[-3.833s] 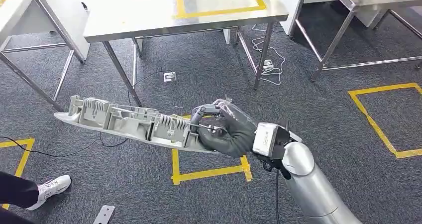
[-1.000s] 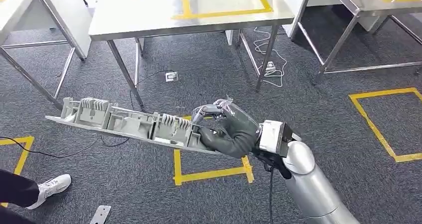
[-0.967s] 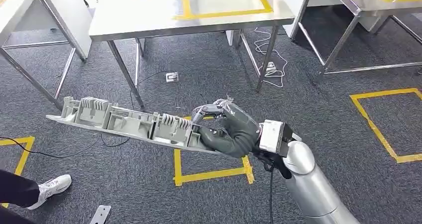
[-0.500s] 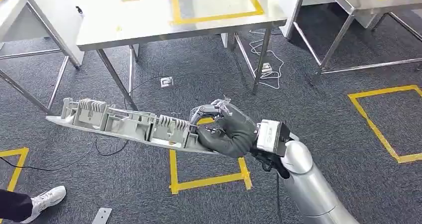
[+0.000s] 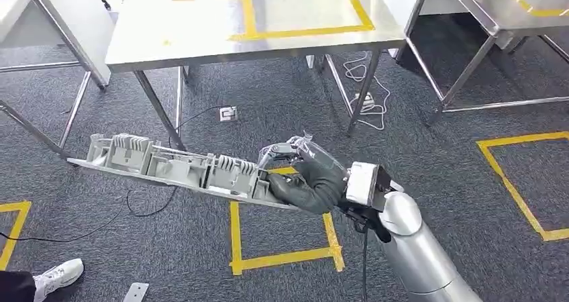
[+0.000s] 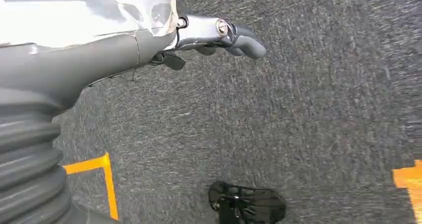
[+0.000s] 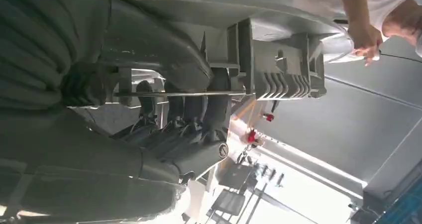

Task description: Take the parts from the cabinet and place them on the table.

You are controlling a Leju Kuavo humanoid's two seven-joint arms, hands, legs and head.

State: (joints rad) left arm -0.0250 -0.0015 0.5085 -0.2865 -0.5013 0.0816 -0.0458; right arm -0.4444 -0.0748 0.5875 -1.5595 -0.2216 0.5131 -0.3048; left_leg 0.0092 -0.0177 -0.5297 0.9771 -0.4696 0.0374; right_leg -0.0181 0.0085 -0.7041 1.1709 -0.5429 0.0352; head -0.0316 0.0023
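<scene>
The right hand (image 5: 305, 178) has its dark fingers (image 7: 199, 109) wrapped around one end of the long grey ribbed part (image 5: 168, 168), which stretches from mid-frame toward the left edge of the head view, above the carpet. The steel table (image 5: 201, 27) stands across the upper frame. The left hand (image 6: 219, 32) hangs over carpet, fingers curled, holding nothing. A person's shoe (image 5: 59, 278) sits lower left.

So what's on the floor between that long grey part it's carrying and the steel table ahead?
In the head view, carpet with a floor socket and black cable lies between the part and table.
</scene>
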